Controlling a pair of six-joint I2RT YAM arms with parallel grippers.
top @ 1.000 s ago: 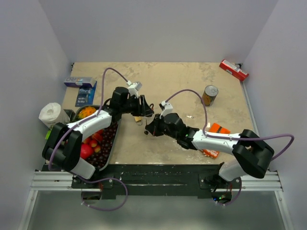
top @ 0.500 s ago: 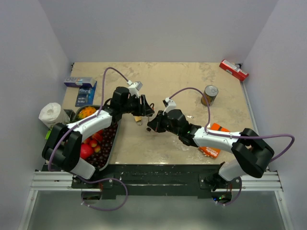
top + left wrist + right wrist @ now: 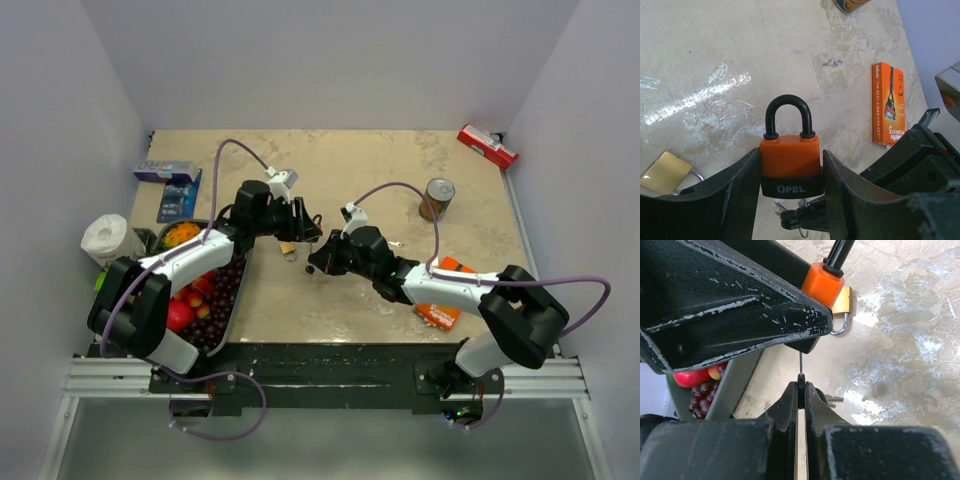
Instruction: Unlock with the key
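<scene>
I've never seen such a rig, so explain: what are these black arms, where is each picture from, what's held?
Two robot arms stand at the near edge of a table. One picture looks down from above; the other two come from wrist cameras. The left gripper holds an orange padlock. The right gripper is shut on a small key, its blade pointing at the lock's underside. A brass padlock, an orange box and a can rest on it.

At mid-table the padlock (image 3: 790,160) sits between the fingers of the left gripper (image 3: 306,233). The key (image 3: 800,367), pinched in the right gripper (image 3: 801,389), is just on its near side, and a second padlock (image 3: 666,172) lies on the tabletop (image 3: 715,50) beneath. A fruit tray (image 3: 236,292) lies near left, a can (image 3: 437,198) far right and a carton (image 3: 488,146) in the far-right corner.
</scene>
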